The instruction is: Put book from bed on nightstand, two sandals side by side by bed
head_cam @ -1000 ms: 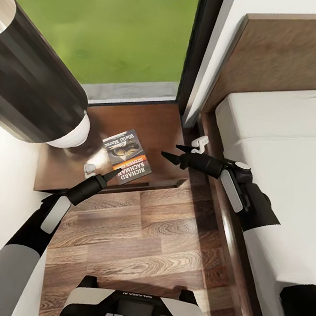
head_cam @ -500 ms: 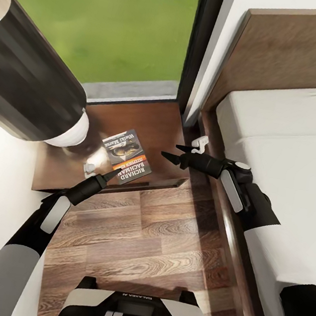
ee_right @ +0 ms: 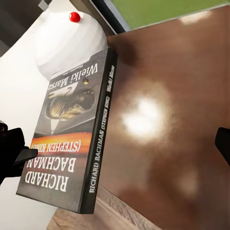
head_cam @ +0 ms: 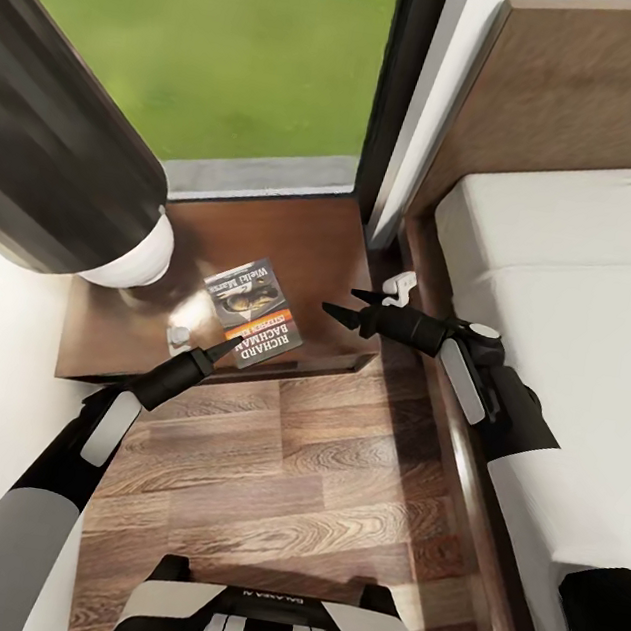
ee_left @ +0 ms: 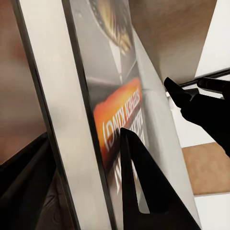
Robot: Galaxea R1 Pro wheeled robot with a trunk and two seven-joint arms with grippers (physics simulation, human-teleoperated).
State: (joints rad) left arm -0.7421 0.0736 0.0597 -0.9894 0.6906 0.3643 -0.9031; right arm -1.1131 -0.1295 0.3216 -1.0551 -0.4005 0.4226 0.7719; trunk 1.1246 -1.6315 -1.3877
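A: We saw the bed (head_cam: 572, 293) first, its white mattress running along the 3 o'clock side of the head view, the brown headboard toward 1 o'clock.

B: Then the nightstand (head_cam: 306, 243) at about 11 o'clock from centre, against the window, with the striped lamp (head_cam: 53, 175) standing on its 9 o'clock end.

A: And the book (head_cam: 252, 312) was held in the left gripper above that nightstand, near the front edge, cover up. In the right wrist view we read the book (ee_right: 72, 143) clearly: white lettering, orange band, grey picture above.

B: We noted the left gripper (head_cam: 211, 352) at the book's 7 o'clock corner. In the left wrist view its fingers (ee_left: 139, 191) stood apart, one on either side of the book's (ee_left: 115, 110) edge, holding it.

A: The right gripper (head_cam: 346, 303) hung over the nightstand at the book's 3 o'clock, jaws spread, holding nothing.
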